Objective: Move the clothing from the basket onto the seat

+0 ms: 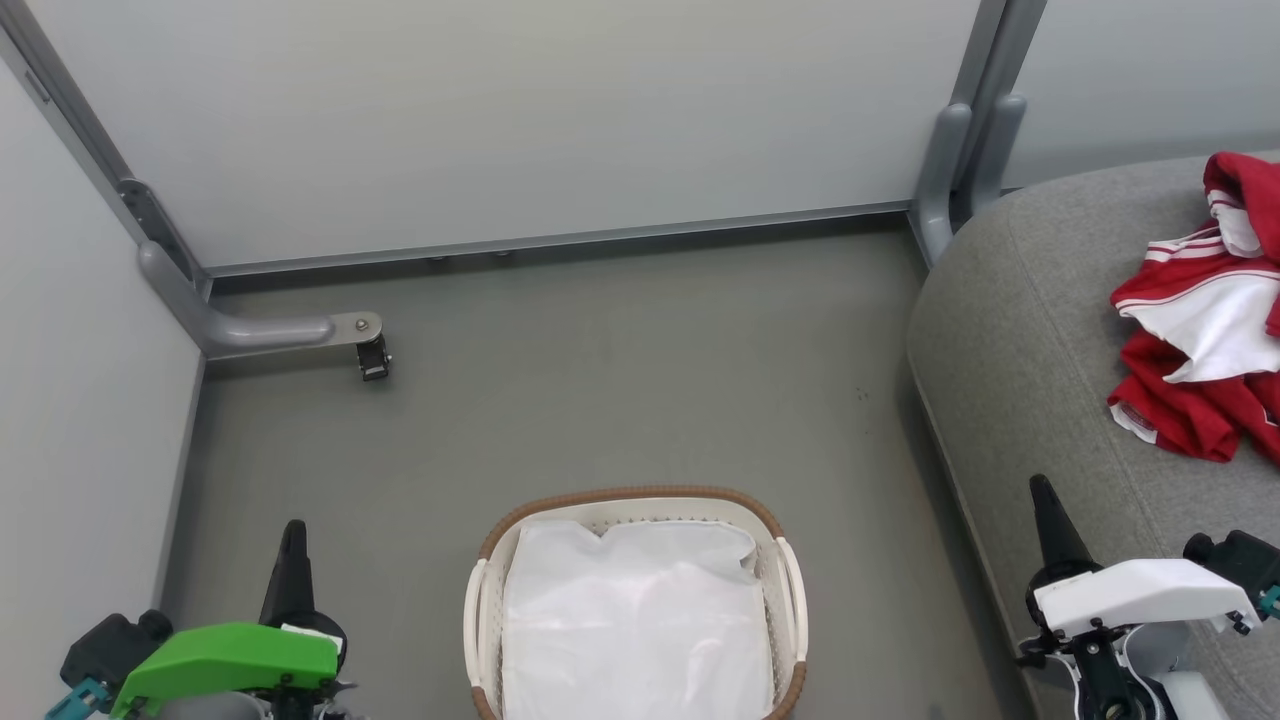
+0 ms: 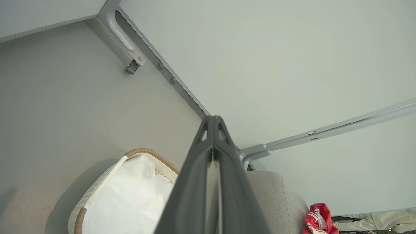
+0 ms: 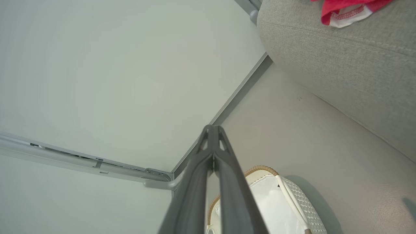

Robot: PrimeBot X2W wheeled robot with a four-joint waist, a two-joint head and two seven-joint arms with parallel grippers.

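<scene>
Red-and-white clothing (image 1: 1205,330) lies crumpled on the seat (image 1: 1020,330), set back from its rounded edge. The basket (image 1: 780,560), holding a white liner (image 1: 635,620), stands on the floor beside the seat. Left gripper (image 1: 294,528) and right gripper (image 1: 1040,487): both clenched, empty.

Bare floor (image 1: 600,380) spreads beyond the basket (image 1: 630,493); the seat (image 1: 1010,330) blocks the right, and wall panels (image 1: 500,120) close the left and far sides.

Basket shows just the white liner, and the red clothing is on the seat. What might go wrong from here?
1. The clothing runs past the head view's right edge, so part may overhang the seat and slide off.
2. The liner covers the inside of the basket; a garment underneath would go unseen, so calling it done may be premature.
</scene>
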